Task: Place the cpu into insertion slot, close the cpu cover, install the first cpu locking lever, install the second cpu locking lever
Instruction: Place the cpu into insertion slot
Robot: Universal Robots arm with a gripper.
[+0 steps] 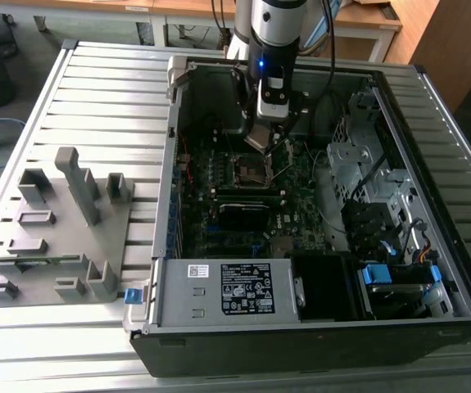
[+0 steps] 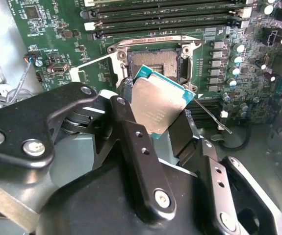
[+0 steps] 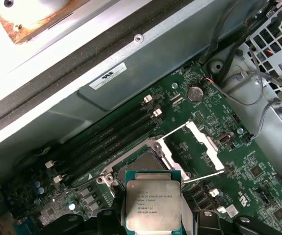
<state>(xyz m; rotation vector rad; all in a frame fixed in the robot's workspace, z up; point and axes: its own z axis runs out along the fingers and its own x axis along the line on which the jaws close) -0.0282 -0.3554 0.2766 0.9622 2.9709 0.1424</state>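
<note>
The jaws are clamped on the cpu (image 2: 155, 105), one black finger (image 2: 136, 147) on each of two opposite edges, so the chip hangs between them with its dull metal top facing both wrist cameras. On the slatted bench (image 1: 96, 82) lies the open computer case (image 1: 163, 205), and the arm reaches down into it over the dark green motherboard (image 2: 47, 29). The insertion slot (image 1: 251, 169) sits near the middle of that board, and in the exterior view the jaws hang just above it and slightly toward its far side, with a gap showing between chip and socket. In the second wrist view the slot (image 2: 155, 61) is bare, its contact field exposed, and it lies straight ahead of the fingertips, just beyond the leading corner of the chip. The cpu cover (image 3: 204, 144) stands swung up and away to one side of the slot, clear of the space between chip and socket. The chip is tilted, not level with the board: its leading corner is lower and overlaps the slot's near rim in the second wrist view, though whether it touches there cannot be told. The chip's edges look roughly square to the slot's frame in the first wrist view. A thin wire locking lever (image 2: 210, 116) juts out beside the slot, unlatched.
</note>
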